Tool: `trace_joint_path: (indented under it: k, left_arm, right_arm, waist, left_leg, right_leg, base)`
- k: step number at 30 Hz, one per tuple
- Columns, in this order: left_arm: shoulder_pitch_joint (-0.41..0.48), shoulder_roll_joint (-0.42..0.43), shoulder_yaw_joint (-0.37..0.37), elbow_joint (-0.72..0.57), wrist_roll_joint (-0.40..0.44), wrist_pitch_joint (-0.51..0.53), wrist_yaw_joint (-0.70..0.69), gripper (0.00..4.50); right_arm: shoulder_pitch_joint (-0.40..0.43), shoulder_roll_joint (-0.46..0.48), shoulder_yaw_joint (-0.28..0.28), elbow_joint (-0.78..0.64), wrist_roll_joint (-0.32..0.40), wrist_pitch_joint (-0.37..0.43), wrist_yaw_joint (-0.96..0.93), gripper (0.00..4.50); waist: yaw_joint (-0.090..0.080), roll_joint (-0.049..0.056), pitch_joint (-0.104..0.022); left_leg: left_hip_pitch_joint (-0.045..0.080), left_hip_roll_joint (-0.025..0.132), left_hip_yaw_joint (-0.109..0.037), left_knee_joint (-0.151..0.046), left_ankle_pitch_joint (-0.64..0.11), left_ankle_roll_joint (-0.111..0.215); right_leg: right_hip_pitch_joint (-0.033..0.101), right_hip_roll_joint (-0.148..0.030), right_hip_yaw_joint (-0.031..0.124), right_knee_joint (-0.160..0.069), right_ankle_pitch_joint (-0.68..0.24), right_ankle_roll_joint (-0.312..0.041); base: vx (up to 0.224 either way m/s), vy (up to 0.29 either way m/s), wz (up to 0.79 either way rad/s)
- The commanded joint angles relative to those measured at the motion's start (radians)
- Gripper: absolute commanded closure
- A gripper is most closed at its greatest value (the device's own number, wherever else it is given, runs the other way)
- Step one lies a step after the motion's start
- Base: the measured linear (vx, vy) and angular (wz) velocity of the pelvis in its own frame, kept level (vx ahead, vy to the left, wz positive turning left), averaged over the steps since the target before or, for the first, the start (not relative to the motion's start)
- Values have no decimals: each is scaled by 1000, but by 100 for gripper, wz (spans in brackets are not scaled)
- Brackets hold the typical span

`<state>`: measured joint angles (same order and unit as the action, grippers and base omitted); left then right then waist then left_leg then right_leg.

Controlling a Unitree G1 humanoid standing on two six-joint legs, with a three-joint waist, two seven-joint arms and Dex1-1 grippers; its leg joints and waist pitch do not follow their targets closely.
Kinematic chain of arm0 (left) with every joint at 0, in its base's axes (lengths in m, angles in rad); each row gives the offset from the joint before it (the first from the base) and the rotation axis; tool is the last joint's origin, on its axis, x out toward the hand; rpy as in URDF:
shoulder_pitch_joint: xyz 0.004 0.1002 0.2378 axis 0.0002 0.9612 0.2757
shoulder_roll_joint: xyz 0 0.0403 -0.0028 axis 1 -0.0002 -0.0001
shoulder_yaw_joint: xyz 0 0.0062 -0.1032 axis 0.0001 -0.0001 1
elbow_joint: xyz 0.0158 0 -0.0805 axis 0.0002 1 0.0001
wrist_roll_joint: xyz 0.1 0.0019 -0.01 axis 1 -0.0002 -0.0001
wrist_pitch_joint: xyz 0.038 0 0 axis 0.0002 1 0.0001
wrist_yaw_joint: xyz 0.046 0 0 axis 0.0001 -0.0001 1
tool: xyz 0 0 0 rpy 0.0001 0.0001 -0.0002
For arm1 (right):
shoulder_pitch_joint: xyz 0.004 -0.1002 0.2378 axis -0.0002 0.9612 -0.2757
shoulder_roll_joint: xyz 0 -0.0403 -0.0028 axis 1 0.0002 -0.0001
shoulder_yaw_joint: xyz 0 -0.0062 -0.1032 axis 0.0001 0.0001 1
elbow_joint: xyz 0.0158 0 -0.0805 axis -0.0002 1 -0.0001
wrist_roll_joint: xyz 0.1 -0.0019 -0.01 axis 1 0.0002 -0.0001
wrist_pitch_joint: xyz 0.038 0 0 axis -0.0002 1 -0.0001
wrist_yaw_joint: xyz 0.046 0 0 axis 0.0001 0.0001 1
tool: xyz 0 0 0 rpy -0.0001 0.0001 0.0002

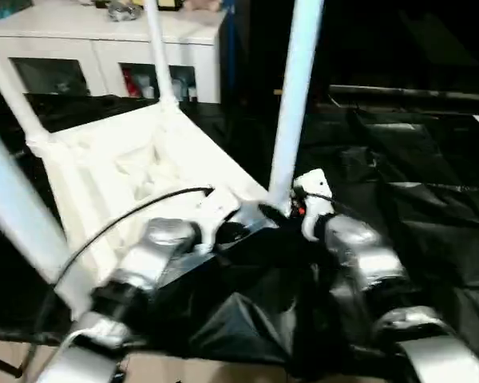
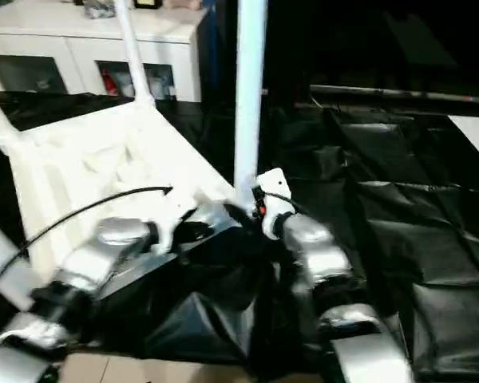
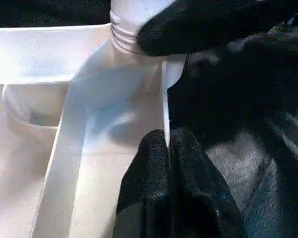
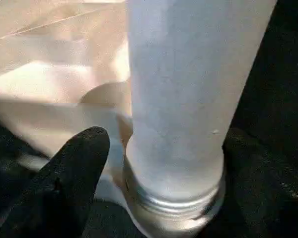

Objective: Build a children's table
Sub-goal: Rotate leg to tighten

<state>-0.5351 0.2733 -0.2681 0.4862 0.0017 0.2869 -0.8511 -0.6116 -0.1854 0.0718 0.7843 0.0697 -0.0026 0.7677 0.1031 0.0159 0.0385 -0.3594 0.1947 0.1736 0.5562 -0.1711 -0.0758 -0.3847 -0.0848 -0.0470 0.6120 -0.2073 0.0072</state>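
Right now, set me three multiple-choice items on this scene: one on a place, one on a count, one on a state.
1. Where is the right pincer?
A. At the foot of the leg nearest it
B. On the cabinet
C. On the bare floor

2. How many legs stand up from the children's table?
A. Two
B. Three
C. Four

3. How does the children's table lie?
A. Upright on its legs
B. Upside down
C. On its side

Key: 1 A, the right pincer has a finger on either side of the near leg where it enters the children's table. 2 C, the head views show four white tubes rising from the corners. 3 B, the underside faces up and the top rests on the black sheet.
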Motion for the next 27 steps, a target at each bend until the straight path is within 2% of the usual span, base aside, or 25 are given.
trace_joint_path:
  k: [1,3,4,6,7,10,11,13,14,15,17,23,27]
  left_arm:
    - [31,25,-33,-4,-5,-6,-84,450]
    - [41,43,-32,-21,-16,-5,-115,450]
    - [59,78,-36,-48,-30,-28,-172,450]
    - [80,121,-44,-78,-38,-46,-231,450]
    - [91,139,-45,-91,-46,-50,-258,450]
    - [116,174,-39,-121,-70,-38,-306,450]
    - [119,178,-38,-125,-73,-37,-311,450]
    - [133,196,-35,-141,-78,-33,-326,450]
    - [138,203,-34,-146,-78,-33,-330,450]
    - [139,205,-33,-146,-77,-34,-331,450]
    - [143,210,-30,-151,-78,-34,-329,450]
    - [146,214,-25,-153,-78,-35,-326,450]
    - [141,212,-27,-151,-77,-34,-321,450]
  right_arm:
    - [10,0,75,-77,25,-32,191,73]
    - [12,-20,75,-86,30,-33,230,73]
    - [15,-54,75,-97,40,-30,299,73]
    - [19,-85,75,-111,64,-24,374,73]
    - [22,-96,75,-118,77,-18,406,73]
    - [24,-110,77,-119,86,-14,449,73]
    - [24,-111,78,-118,84,-14,451,73]
    - [26,-113,84,-111,70,-20,462,73]
    - [24,-110,88,-104,62,-29,460,90]
    - [22,-108,89,-101,59,-34,459,90]
    - [18,-106,98,-89,54,-46,467,104]
    - [10,-116,125,-75,33,-61,482,155]
    - [9,-117,126,-61,27,-72,478,188]
  waist:
    - [6,-9,-55]
    - [8,-5,-60]
    - [8,-4,-61]
    - [10,-2,-65]
    - [10,-3,-62]
    - [14,-4,-61]
    - [18,-1,-59]
    - [24,-1,-56]
    - [24,-2,-56]
    - [23,-10,-56]
    - [24,-7,-55]
    - [25,-10,-59]
    - [25,-10,-59]
  left_leg:
    - [-5,29,-5,-54,-184,53]
    - [-6,31,-5,-48,-134,71]
    - [-8,31,-5,-43,-104,79]
    - [-7,33,-2,-36,-94,90]
    - [-6,33,1,-36,-111,97]
    - [-5,35,1,-37,-128,98]
    - [1,37,4,-39,-157,85]
    - [1,39,3,-43,-174,67]
    - [0,39,3,-45,-182,54]
    - [1,39,3,-46,-185,51]
    - [2,38,3,-46,-193,40]
    - [-1,34,5,-39,-138,56]
    - [-1,34,5,-39,-143,60]
  right_leg:
    - [40,-55,34,-72,-122,-206]
    - [41,-51,30,-60,-26,-231]
    - [42,-49,29,-53,32,-249]
    - [41,-44,27,-44,98,-271]
    - [40,-43,27,-45,104,-282]
    - [38,-46,28,-46,73,-286]
    - [32,-46,29,-52,19,-285]
    - [33,-48,30,-54,-28,-276]
    - [33,-48,31,-54,-45,-269]
    - [33,-48,31,-55,-51,-265]
    - [32,-49,33,-56,-68,-256]
    - [35,-47,32,-48,5,-258]
    - [35,-48,32,-49,-8,-260]
  base:
    - [0,0,0]
    - [0,0,0]
    - [54,9,-3]
    - [27,5,-2]
    - [0,0,0]
    - [0,0,0]
    - [0,0,0]
    - [0,0,0]
    - [0,0,0]
    - [0,0,0]
    - [0,0,0]
    - [0,0,0]
    - [0,0,0]
